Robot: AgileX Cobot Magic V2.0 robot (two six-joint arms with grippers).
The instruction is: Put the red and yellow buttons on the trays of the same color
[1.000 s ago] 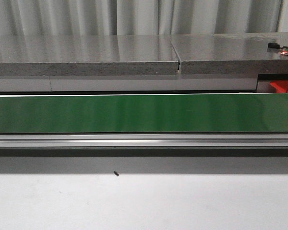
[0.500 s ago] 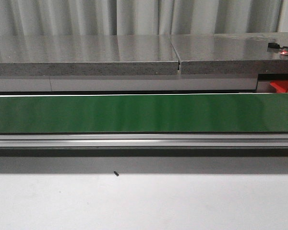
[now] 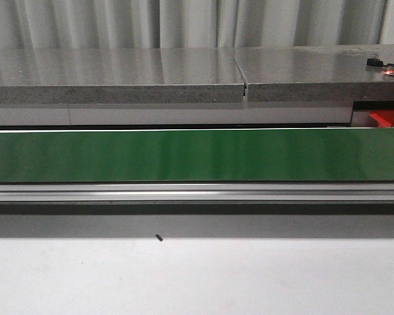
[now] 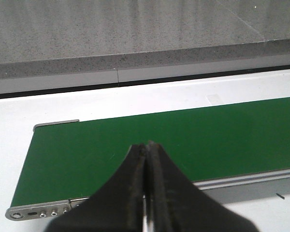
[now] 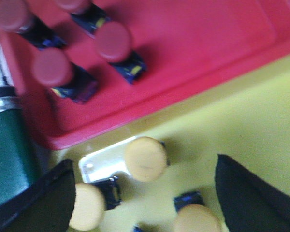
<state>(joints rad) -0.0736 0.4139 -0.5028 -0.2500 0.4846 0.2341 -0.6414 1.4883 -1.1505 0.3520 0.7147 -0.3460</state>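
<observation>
1. front view: i see the green conveyor belt [image 3: 197, 155] running the full width, bare, with a grey stone ledge [image 3: 118, 75] behind it and the white tabletop [image 3: 197, 275] in front. neither arm shows here.
2. a small dark speck [image 3: 159, 238] lies on the tabletop just in front of the belt's metal rail [image 3: 197, 192].
3. at the far right of the front view an orange-red corner [image 3: 384, 118] peeks out behind the belt; i cannot tell what it is.
4. right wrist: the red tray [image 5: 183, 58] sits against the yellow tray [image 5: 241, 125], their edges touching.
5. red buttons [image 5: 113, 41] rest in the red tray, lying tilted on their dark bases.
6. yellow buttons [image 5: 146, 158] lie in the yellow tray, between the fingers.
7. my right hand [image 5: 145, 193] hovers over the yellow tray, fingers wide apart, gripping nothing.
8. left wrist: my left hand [image 4: 146, 150] is held back short of the belt, fingers pressed together with nothing between them.
</observation>
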